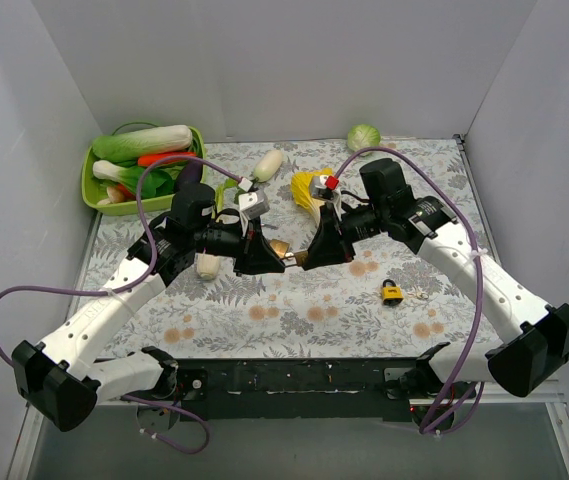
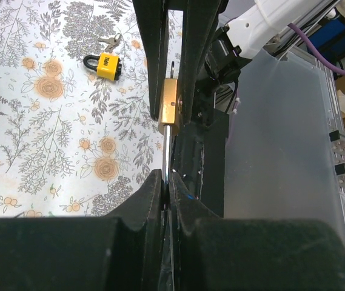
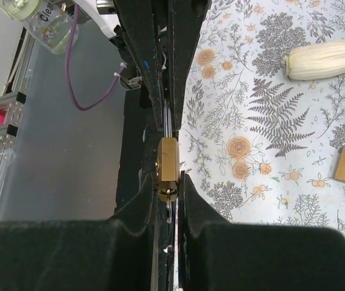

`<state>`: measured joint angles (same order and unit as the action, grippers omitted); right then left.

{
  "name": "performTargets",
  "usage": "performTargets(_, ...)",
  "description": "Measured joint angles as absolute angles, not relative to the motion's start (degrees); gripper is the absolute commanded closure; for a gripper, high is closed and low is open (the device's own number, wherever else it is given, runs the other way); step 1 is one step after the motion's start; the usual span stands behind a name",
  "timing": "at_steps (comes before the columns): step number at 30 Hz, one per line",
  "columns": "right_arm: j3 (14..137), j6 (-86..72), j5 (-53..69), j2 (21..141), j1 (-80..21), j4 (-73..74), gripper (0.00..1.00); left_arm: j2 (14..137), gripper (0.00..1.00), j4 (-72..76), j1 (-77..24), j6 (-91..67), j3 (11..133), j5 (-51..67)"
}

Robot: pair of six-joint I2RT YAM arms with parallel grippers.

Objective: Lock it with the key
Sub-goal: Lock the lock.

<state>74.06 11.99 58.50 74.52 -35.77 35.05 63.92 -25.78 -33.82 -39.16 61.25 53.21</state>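
In the top view, the left gripper (image 1: 267,258) and the right gripper (image 1: 307,254) are seen tip to tip above the table (image 1: 304,320), with the brass padlock (image 1: 284,252) between them. In the left wrist view, the left jaws are clenched on a thin silver stem (image 2: 167,151) which enters the padlock just ahead of them. Whether it is the key or the shackle cannot be told. In the right wrist view, the padlock body is grasped between the right jaws. The locking step itself is judged to be in hand. Next, a twist or push along the stem is called for, with the body held steady.
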Motion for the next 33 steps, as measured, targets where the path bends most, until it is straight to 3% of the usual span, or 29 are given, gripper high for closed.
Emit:
performTargets(10,73.2,11.0,58.7,74.6,-35.8,33.6,0.99,64.1,1.00,-25.7,-33.9,-41.4,61.2,53.0)
performTargets(11,73.2,10.9,58.6,74.6,-35.8,33.6,0.86,64.1,1.00,-25.6,-33.8,-41.8,61.2,53.1)
performTargets(13,73.3,11.4,58.6,74.6,-35.8,34.2,0.72,64.1,1.00,-25.7,-33.9,-42.0,61.2,53.1)
performTargets(14,73.5,11.8,58.4,74.6,-35.8,34.7,0.60,64.1,1.00,-25.7,-33.9,-41.8,61.1,53.2)
performTargets(17,74.7,13.8,58.2,75.1,-35.8,37.0,0.50,63.9,1.00,-24.2,-33.9,-40.7,60.4,53.3)
performTargets(23,78.0,20.9,57.5,75.8,-33.2,45.4,0.48,63.0,1.00,-24.1,-33.0,-36.9,59.3,55.1)
performTargets(33,82.2,27.6,55.0,75.9,-32.0,54.0,0.54,63.4,1.00,-28.3,-32.8,-31.1,59.3,56.6)
